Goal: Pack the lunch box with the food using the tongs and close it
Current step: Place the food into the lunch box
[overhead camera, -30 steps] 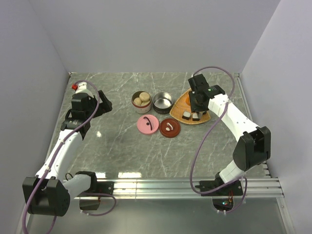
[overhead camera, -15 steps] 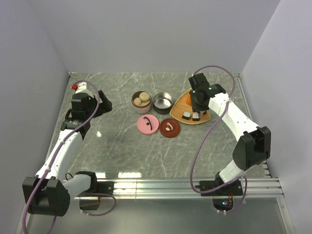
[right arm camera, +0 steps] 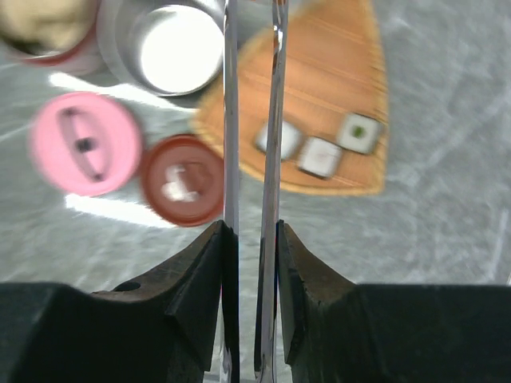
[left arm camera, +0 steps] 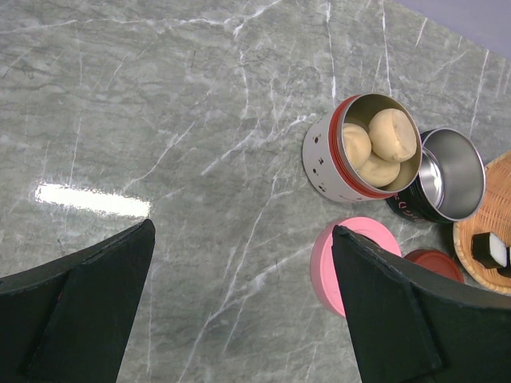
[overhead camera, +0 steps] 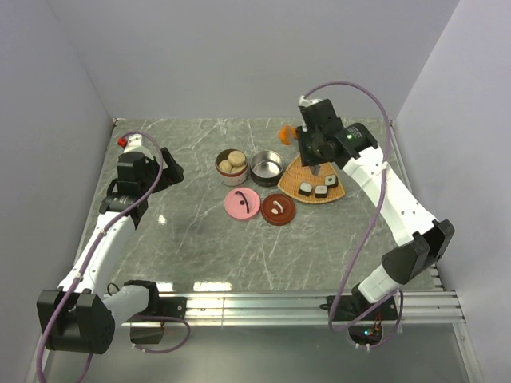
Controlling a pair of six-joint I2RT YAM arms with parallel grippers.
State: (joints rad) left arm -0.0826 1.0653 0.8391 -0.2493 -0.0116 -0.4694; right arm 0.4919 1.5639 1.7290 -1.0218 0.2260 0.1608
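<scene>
The tongs [right arm camera: 231, 120] run from the right gripper [right arm camera: 254, 231] straight toward 12 o'clock in its wrist view, fingers squeezing both slim arms; seen from above they point to about 11 o'clock, the orange ball [overhead camera: 285, 133] at their tip; a second ago that gripper sat low over the tray [overhead camera: 295, 174], now it's lifted toward 11 o'clock; the left gripper [left arm camera: 242, 231] gapes wide, empty

The marble table [overhead camera: 200, 247] bears a white tin [overhead camera: 231, 167], black tin [overhead camera: 266, 167], pink lid [overhead camera: 242, 203], red lid [overhead camera: 278, 209] and woven tray [overhead camera: 291, 179].
</scene>
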